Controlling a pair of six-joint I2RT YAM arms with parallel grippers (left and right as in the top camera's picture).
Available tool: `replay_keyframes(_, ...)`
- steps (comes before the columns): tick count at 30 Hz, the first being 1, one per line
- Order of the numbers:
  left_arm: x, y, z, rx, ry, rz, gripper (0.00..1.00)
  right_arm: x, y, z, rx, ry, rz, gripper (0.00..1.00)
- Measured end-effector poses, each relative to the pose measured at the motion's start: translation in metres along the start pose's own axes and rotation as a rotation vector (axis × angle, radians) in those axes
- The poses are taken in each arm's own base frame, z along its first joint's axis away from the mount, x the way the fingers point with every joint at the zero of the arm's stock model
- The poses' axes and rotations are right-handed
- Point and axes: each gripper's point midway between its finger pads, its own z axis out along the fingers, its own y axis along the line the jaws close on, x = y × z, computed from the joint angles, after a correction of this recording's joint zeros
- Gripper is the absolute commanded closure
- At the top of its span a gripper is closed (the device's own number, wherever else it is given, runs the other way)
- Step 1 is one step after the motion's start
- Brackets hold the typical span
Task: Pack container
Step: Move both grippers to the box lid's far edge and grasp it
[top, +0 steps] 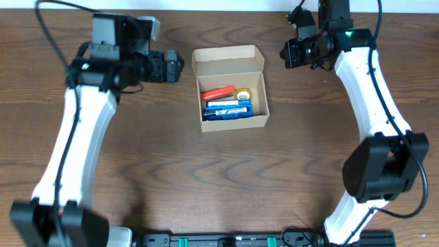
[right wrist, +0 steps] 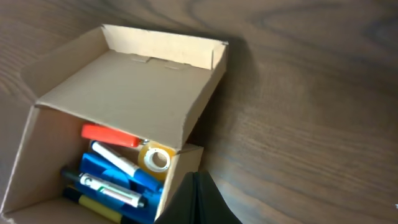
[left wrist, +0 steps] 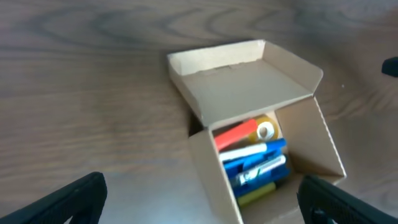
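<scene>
The container (top: 231, 123), a tan cardboard box with its hinged flap lid (top: 228, 62) standing open at the back, sits mid-table. Inside lie a red marker (top: 218, 92), blue and white pens (top: 228, 109) and a yellowish tape roll (top: 243, 94). It also shows in the left wrist view (left wrist: 211, 174) and the right wrist view (right wrist: 124, 93). My left gripper (top: 177, 66) hovers left of the lid, jaws wide open and empty (left wrist: 199, 205). My right gripper (top: 291, 53) hovers right of the lid, fingers pressed together (right wrist: 196, 202) with nothing between them.
The brown wood table (top: 164, 165) surrounds the box. The white arm links run down both sides toward the front edge. A black rail (top: 226, 240) lies along the front edge.
</scene>
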Motion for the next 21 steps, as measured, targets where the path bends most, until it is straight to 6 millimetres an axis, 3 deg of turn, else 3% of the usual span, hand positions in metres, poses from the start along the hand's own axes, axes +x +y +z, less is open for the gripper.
replay_keyframes(6, 0.004, 0.01, 0.051, 0.06, 0.043, -0.061, 0.21, 0.01, -0.014, 0.031, -0.001, 0.046, 0.072, 0.99)
replay_keyframes(16, 0.015, 0.031, 0.13, 0.123, 0.079, -0.214, 0.73, 0.03, -0.043, 0.087, -0.001, 0.101, 0.237, 0.99)
replay_keyframes(21, 0.027, 0.038, 0.163, 0.163, 0.103, -0.301, 0.93, 0.039, -0.049, 0.113, -0.016, 0.117, 0.306, 0.99)
